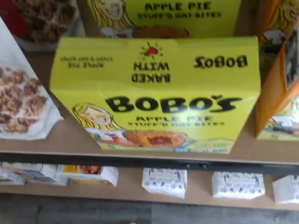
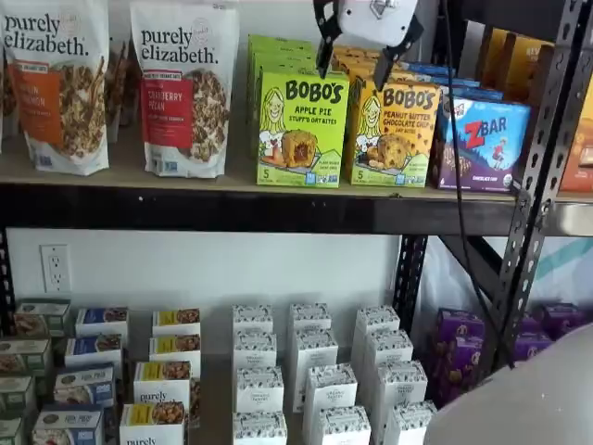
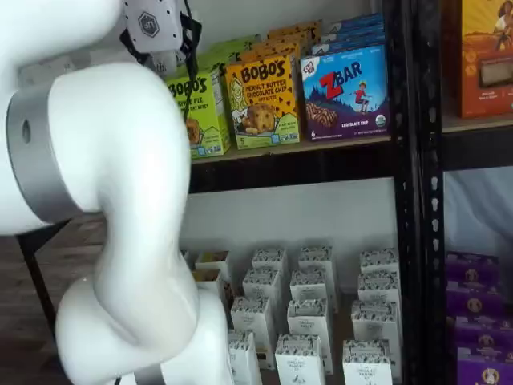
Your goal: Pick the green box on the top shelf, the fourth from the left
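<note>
- A mock shop set up on storage racking: black perforated uprights carry the top shelf.
- Retail goods face outward in rows: granola bags, ZBar cartons, small white boxes.
- A wall socket shows behind.

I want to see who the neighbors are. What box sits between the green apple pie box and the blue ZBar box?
The orange Bobo's peanut butter box stands between the green box and the ZBar box on the top shelf, in both shelf views.
</note>
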You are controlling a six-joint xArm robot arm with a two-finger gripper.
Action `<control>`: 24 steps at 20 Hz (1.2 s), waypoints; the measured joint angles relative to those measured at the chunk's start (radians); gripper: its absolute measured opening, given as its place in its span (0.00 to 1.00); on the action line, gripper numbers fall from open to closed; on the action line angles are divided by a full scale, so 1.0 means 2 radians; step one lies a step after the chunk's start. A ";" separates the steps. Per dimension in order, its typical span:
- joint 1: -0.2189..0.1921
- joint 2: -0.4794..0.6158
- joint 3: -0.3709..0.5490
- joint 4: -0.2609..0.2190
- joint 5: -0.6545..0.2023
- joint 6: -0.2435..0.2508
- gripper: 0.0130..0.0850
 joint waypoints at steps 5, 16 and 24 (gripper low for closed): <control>0.006 0.022 -0.019 -0.004 -0.017 0.005 1.00; 0.018 0.080 -0.071 -0.019 -0.015 0.018 1.00; 0.011 0.123 -0.120 0.003 0.022 0.013 1.00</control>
